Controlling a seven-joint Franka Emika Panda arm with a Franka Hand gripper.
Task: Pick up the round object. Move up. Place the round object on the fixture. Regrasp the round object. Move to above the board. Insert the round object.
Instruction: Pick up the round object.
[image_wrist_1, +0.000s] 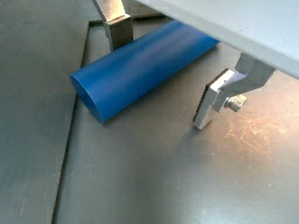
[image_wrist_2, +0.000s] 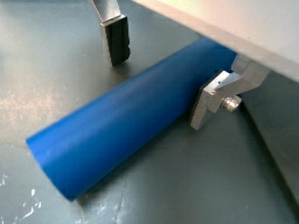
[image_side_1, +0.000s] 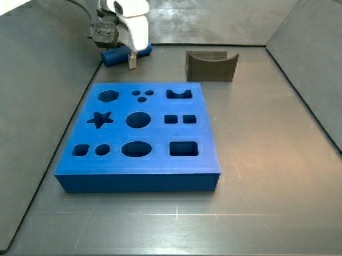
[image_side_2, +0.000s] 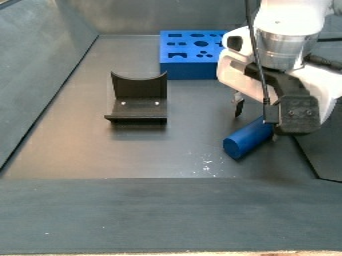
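You have the gripper (image_wrist_2: 158, 80) low over the grey floor (image_wrist_1: 176, 184), its two silver fingers spread wide with the round object (image_wrist_2: 128, 118) lying between them. Neither dark pad (image_wrist_2: 115, 42) visibly presses the peg in either wrist view, so the jaws are open and hold nothing.

Look at the round object (image_wrist_1: 142, 68) itself: a plain, smooth blue cylinder, several times longer than wide, with a flat circular end face and a soft sheen along its upper side. It lies flat on its side on the floor.

In a side view, the round object (image_side_2: 249, 139) rests under the gripper (image_side_2: 271, 108), well apart from the fixture (image_side_2: 136, 98) and the board (image_side_2: 197, 51). In a side view, you see the board (image_side_1: 140, 140) in the middle of the floor, the fixture (image_side_1: 211, 65) beyond it, and the gripper (image_side_1: 120, 47) near the far corner.
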